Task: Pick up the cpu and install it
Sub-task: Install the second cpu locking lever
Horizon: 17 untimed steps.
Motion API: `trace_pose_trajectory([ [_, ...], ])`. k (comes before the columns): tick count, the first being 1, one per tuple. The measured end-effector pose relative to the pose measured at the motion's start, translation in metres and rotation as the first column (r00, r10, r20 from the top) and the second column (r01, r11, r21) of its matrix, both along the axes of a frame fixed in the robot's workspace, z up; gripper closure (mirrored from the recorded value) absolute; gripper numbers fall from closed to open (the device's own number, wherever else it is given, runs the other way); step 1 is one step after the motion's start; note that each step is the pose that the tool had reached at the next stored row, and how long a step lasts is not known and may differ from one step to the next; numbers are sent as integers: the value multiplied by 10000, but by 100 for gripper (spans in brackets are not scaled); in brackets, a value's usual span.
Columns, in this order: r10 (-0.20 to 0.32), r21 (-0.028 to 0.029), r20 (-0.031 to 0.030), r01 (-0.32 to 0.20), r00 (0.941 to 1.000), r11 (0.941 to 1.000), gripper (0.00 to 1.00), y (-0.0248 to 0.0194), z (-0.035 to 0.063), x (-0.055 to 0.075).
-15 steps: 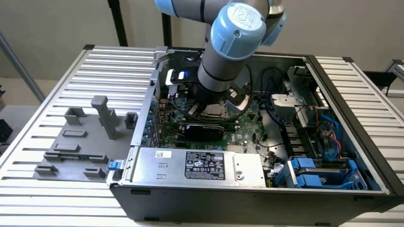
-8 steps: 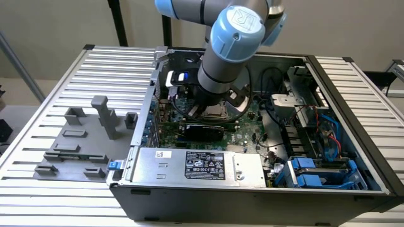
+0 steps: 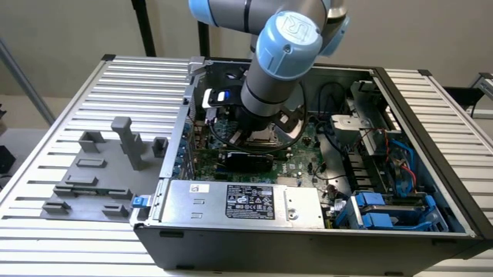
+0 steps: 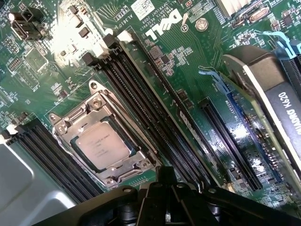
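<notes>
Grey and pale-blue arm segments descend into an open computer case in the exterior view. The case lies on a ribbed aluminium table. The wrist hangs over the green motherboard in the middle of the case, and the gripper sits low over the socket area, largely hidden behind the wrist. A silver power supply lies along the near wall of the case. Blue drive brackets occupy the near corner on the exterior view's right. Grey plastic fixture blocks stand on the table, outside the case on the exterior view's left.

In the wrist view, the cpu lies flat inside the metal-framed socket on the motherboard, silver top facing up. Black memory slots run along both sides of the socket. A graphics card stands further off. The black gripper body shows just beside the socket; its claw is together and grips nothing, and it is apart from the cpu.
</notes>
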<state>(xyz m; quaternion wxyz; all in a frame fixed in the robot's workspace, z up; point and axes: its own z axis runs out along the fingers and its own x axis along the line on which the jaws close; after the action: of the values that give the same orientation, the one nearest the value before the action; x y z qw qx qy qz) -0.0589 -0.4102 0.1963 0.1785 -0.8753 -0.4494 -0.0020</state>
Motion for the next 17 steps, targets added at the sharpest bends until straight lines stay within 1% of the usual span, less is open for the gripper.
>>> trace_pose_trajectory([
  [3,-1,-1,0,1,10000,10000,89,8,-6,-1],
  [8,0,0,0,0,10000,10000,89,39,-10,-5],
  [12,0,1,-1,0,10000,10000,89,52,-35,-10],
  [15,1,-16,0,-1,10000,10000,89,57,-59,-16],
  [16,1,-31,-1,-1,10000,10000,89,60,-60,-17],
  [17,1,-61,0,-1,10000,10000,89,61,-61,-17],
])
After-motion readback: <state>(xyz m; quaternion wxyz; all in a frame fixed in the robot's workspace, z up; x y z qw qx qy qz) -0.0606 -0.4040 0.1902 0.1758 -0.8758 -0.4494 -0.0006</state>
